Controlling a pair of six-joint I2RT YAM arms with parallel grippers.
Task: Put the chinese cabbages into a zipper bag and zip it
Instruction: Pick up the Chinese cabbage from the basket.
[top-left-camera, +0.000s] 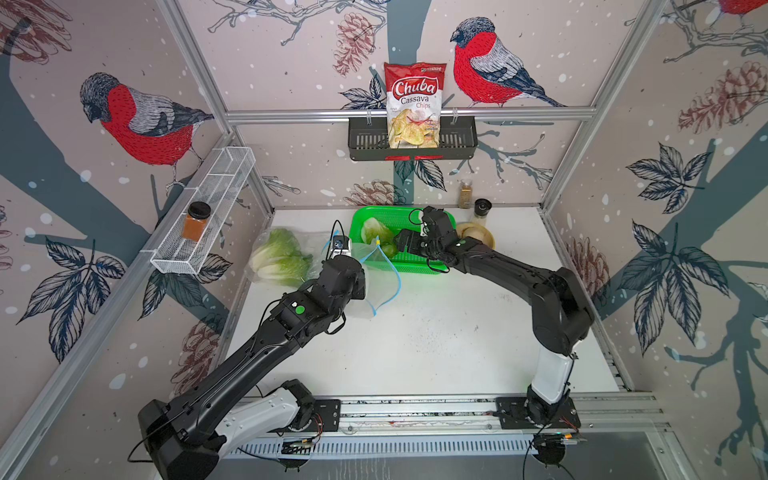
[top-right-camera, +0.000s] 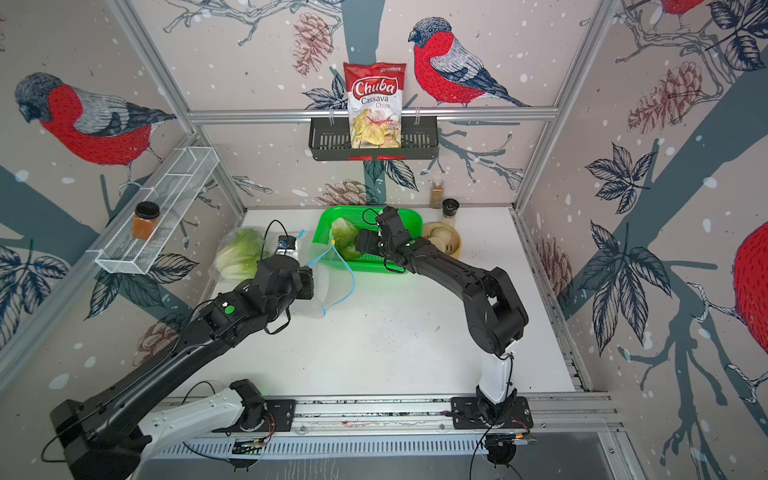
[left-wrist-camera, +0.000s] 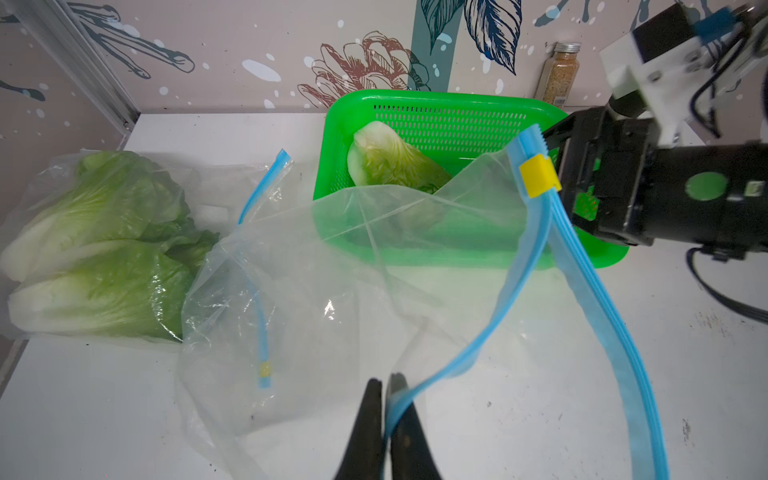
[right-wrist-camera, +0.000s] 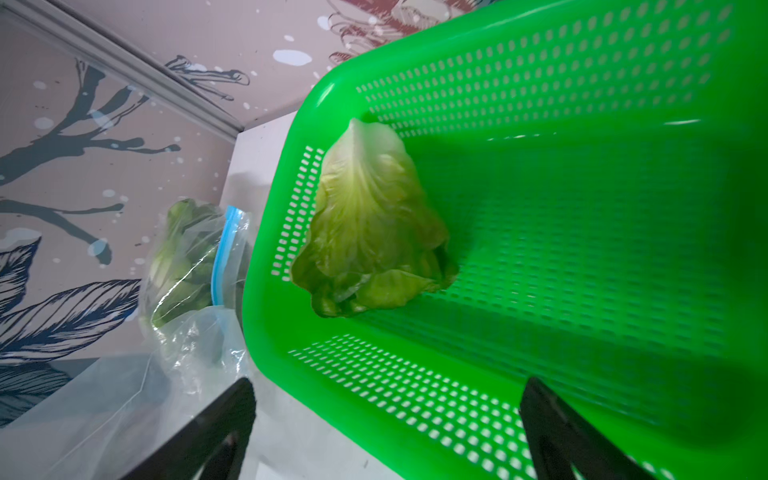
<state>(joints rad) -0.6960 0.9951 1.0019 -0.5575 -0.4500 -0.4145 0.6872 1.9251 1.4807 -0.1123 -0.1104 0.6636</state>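
My left gripper (left-wrist-camera: 385, 384) is shut on the blue zip rim (left-wrist-camera: 536, 266) of a clear zipper bag (left-wrist-camera: 374, 291), holding its mouth up and open toward the green basket (left-wrist-camera: 449, 104). The bag's yellow slider (left-wrist-camera: 538, 174) sits at the rim's far end. One chinese cabbage (right-wrist-camera: 370, 216) lies in the basket (right-wrist-camera: 582, 124), also in a top view (top-left-camera: 374, 232). My right gripper (right-wrist-camera: 390, 386) is open over the basket's near wall, short of that cabbage, holding nothing. Two more cabbages (top-left-camera: 278, 257) lie at the far left inside a second clear bag (left-wrist-camera: 104, 249).
A shallow bowl of pale discs (top-left-camera: 476, 235) sits right of the basket, with a spice jar (top-left-camera: 465, 193) and a black-lidded jar (top-left-camera: 482, 208) behind. A chips bag (top-left-camera: 413, 104) stands in a black wall rack. On the left wall, a wire shelf (top-left-camera: 208, 216) holds an orange jar.
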